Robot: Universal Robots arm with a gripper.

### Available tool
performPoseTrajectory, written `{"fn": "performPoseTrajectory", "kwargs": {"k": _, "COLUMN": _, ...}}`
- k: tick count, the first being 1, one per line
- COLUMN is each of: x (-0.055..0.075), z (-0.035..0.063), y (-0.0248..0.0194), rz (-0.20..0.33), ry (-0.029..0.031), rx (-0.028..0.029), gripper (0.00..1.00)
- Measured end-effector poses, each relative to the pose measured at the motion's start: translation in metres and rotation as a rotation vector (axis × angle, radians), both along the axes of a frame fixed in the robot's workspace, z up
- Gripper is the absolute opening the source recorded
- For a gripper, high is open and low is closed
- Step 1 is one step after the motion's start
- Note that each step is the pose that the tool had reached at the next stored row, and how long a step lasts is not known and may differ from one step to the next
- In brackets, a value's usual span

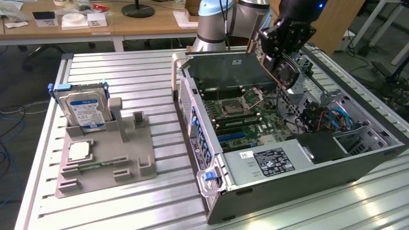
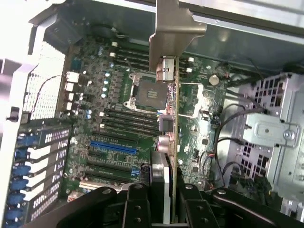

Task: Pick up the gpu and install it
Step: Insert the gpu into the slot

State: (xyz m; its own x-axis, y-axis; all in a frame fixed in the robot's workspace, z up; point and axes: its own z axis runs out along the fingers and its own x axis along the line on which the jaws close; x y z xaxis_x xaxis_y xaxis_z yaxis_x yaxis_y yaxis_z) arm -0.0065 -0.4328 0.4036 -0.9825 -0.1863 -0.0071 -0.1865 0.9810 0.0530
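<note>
My gripper (image 1: 289,50) hangs over the far side of the open computer case (image 1: 288,189), shut on the gpu (image 1: 288,73), a thin dark card held on edge above the motherboard (image 1: 246,117). In the wrist view the gpu (image 2: 174,121) runs edge-on away from my gripper (image 2: 164,192), its silvery metal bracket (image 2: 175,28) at the far end. Below it lie the motherboard (image 2: 118,118), the blue slot (image 2: 114,147) and the processor socket (image 2: 147,92). The card is clear of the board, not touching any slot.
On the exterior view's left a grey fixture (image 1: 105,167) carries the blue-labelled hard drive (image 1: 86,108), a square silver chip (image 1: 78,151) and a memory stick (image 1: 96,165). The power supply (image 1: 268,160) and cables fill the near end of the case. A drive cage (image 2: 275,133) sits beside the board.
</note>
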Motion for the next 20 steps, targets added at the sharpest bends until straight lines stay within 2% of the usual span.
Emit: {"fn": "performPoseTrajectory", "kwargs": {"k": 20, "x": 0.0, "z": -0.0009, "y": 0.0, "rz": 0.336, "ry": -0.0001, "rx": 0.0001, "gripper": 0.28}}
